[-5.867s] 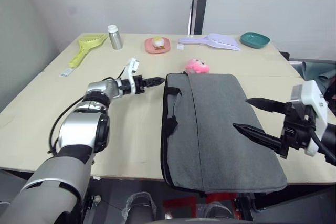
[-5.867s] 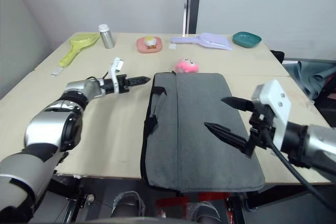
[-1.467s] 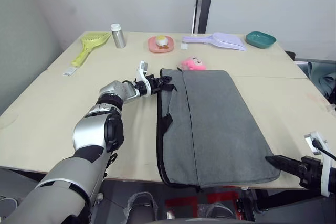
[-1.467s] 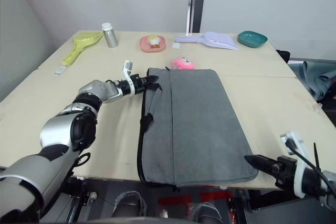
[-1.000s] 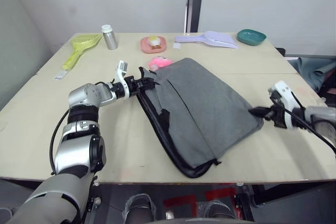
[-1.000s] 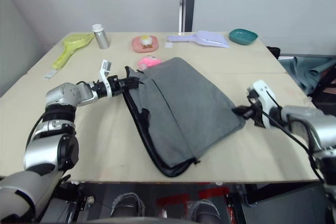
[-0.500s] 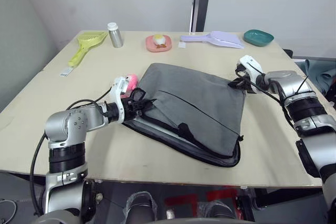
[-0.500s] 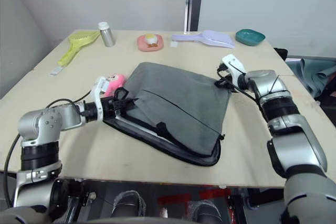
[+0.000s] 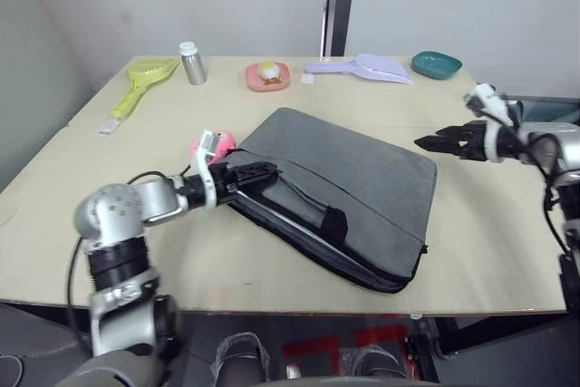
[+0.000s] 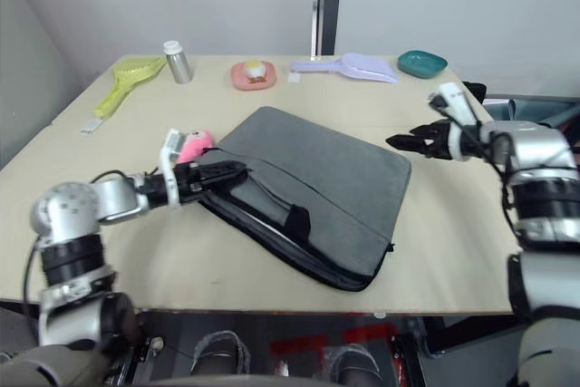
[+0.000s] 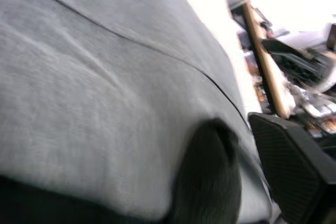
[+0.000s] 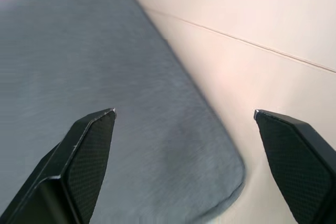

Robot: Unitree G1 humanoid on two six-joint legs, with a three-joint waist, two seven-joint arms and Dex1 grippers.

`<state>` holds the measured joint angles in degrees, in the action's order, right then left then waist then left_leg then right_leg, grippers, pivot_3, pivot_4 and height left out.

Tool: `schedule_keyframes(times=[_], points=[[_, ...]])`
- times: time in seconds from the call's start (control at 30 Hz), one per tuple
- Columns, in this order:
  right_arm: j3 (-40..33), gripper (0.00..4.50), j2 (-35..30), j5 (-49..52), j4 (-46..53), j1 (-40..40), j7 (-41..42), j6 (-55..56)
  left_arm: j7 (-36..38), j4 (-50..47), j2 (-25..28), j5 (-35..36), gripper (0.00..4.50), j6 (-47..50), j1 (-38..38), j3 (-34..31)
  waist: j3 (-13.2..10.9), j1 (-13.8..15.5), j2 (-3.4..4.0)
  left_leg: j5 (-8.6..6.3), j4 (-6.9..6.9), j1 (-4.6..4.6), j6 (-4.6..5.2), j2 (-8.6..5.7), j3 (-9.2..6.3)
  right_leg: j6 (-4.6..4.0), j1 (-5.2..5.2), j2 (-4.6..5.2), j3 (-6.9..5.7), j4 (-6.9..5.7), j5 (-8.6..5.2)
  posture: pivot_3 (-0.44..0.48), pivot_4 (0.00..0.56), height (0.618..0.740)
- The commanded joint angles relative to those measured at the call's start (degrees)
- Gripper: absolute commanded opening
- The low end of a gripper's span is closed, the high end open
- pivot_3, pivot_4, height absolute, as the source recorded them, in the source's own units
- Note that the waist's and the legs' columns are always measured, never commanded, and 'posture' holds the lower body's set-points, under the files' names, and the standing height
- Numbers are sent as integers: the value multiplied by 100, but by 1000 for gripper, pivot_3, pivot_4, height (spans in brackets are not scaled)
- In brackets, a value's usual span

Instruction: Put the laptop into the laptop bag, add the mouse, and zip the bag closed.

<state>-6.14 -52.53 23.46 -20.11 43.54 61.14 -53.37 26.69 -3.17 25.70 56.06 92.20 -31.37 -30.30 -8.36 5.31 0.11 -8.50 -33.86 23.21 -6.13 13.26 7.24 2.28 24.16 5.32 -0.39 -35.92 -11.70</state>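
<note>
Laptop bag (image 9: 349, 188) has the left gripper (image 9: 258, 172) open over its left edge; the right gripper (image 9: 433, 143), spread, hangs beside its far corner. Slack should be taken before zipping.

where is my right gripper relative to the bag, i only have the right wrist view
Observer: The right gripper hangs open above the table, just off the laptop bag's far right corner, touching nothing.
Operator: what is the left one doing
Observer: The left gripper is open over the bag's left edge beside the pink plush charm.
Operator: is it zipped
Observer: Cannot tell; the zipper side faces the robot.
</note>
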Motion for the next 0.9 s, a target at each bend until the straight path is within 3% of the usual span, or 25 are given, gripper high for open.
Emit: schedule_keyframes(times=[0.03, 0.2, 0.33, 0.6, 0.77, 0.9], points=[[-840, 4500, -383, 814, 1431, -529, 124, -855, 932, -156, 1231, 837, 3922, 30, 648, 213, 0, -2, 1, 0, 13, 0, -1, 3, 5, 0, 6, -3, 0, 6, -3, 0, 150, 740], [-2031, 4500, -450, 1786, 3046, -1752, -72, -1913, 2043, 500, 2373, 722, 3922, -327, 1015, 295, 1, 129, 2, -1, 31, -7, -5, 3, 14, 1, -2, 1, 1, 31, -5, 0, 150, 740], [-3285, 4500, 249, 2828, 4411, -2683, -604, -3005, 2798, 1718, 2781, -95, 3922, -1333, 560, 1063, 6, 232, 3, -11, 31, -37, -18, -4, 33, 1, -20, 11, 19, 33, -5, 0, 150, 740], [-4419, 4500, 1700, 4095, 5832, -4232, -1725, -3912, 3340, 4199, 2268, -1423, 3922, -2226, -1280, 2293, 20, 325, 7, -17, 31, -53, -60, -4, 33, 8, -28, 11, 27, 17, 1, 0, 150, 740], [-4667, 4500, 1979, 4593, 6018, -4973, -2213, -3640, 3813, 5003, 1869, -2019, 3922, -2573, -1885, 2812, 20, 290, 8, -15, 41, -42, -75, -4, 32, 13, -19, 11, 24, 25, 3, 0, 150, 740], [-5081, 4500, 1938, 5596, 6228, -5856, -2533, -3098, 3896, 5955, 1463, -2650, 3922, -3233, -2261, 3045, 21, 309, 9, -14, 64, -48, -83, -3, 32, 30, -22, 12, 25, 37, 2, 0, 150, 740]])
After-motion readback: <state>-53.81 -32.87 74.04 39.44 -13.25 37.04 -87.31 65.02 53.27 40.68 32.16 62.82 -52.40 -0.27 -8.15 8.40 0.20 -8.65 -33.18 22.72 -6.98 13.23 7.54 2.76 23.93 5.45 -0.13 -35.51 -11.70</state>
